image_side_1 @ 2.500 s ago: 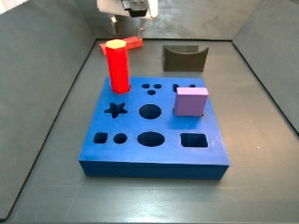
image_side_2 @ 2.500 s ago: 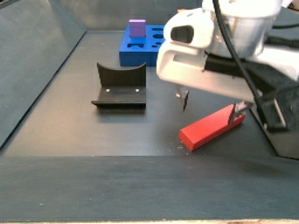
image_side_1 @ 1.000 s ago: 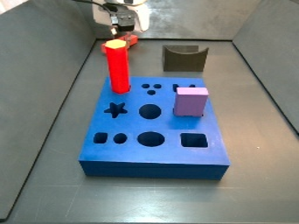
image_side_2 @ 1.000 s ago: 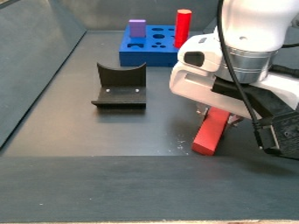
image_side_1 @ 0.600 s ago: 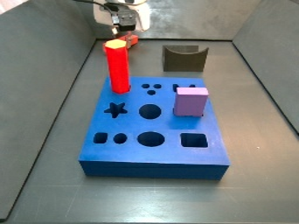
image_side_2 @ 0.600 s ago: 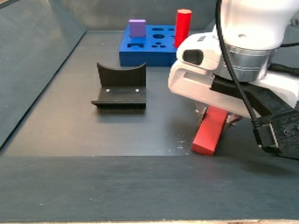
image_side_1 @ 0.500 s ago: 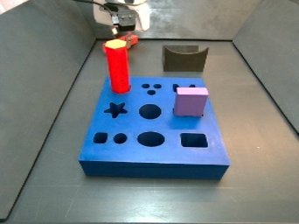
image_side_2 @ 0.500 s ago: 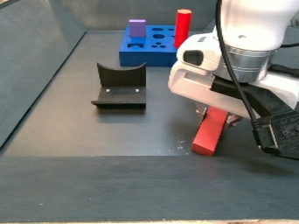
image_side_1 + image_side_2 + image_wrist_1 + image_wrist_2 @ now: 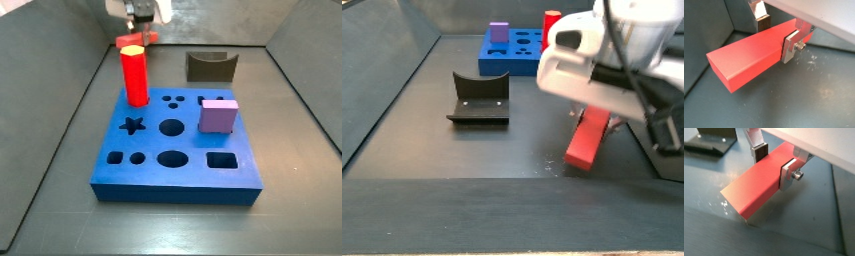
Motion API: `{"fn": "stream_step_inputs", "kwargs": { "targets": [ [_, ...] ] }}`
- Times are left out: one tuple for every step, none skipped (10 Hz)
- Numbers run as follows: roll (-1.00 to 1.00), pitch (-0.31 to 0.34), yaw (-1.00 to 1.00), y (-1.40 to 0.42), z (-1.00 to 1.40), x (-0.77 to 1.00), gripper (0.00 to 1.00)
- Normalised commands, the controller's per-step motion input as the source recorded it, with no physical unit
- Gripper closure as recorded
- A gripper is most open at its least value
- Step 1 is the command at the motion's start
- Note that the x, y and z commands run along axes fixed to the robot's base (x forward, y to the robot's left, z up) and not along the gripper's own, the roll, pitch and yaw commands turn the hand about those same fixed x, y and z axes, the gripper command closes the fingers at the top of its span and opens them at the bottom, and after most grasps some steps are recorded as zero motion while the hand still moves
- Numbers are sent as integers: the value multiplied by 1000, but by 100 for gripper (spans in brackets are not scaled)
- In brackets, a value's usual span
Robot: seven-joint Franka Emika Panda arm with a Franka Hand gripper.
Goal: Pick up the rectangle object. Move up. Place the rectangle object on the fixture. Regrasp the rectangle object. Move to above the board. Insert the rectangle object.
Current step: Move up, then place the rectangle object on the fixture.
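The gripper [image 9: 777,31] is clamping the rectangle object [image 9: 751,56] between its silver fingers [image 9: 788,175], holding it tilted above the floor, well apart from the fixture [image 9: 478,97]. The board [image 9: 177,149] is holding a red pillar [image 9: 134,75] and lilac cube [image 9: 218,115].

Hidden and blurred parts

In a side view the gripper [image 9: 596,112] is blurred; its body hides the rectangle object's [image 9: 588,138] upper end.

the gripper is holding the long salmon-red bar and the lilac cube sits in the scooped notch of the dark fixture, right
Not quite. The gripper does hold the long salmon-red bar, but a side view shows the lilac cube on the blue board; the dark fixture holds nothing in its notch.
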Motion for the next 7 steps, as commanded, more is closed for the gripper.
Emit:
{"fn": "stream_step_inputs", "kwargs": {
  "targets": [
    [-24, 26, 21, -25, 252, -10, 100],
    [0, 0, 0, 0, 1000, 0, 100],
    [-3, 2, 0, 3, 1000, 1, 100],
    [-11, 13, 1, -3, 1000, -9, 100],
    [-16, 20, 2, -5, 1000, -12, 100],
    [-21, 24, 3, -6, 1000, -13, 100],
    [-26, 27, 3, -8, 1000, -15, 100]
  ]
}}
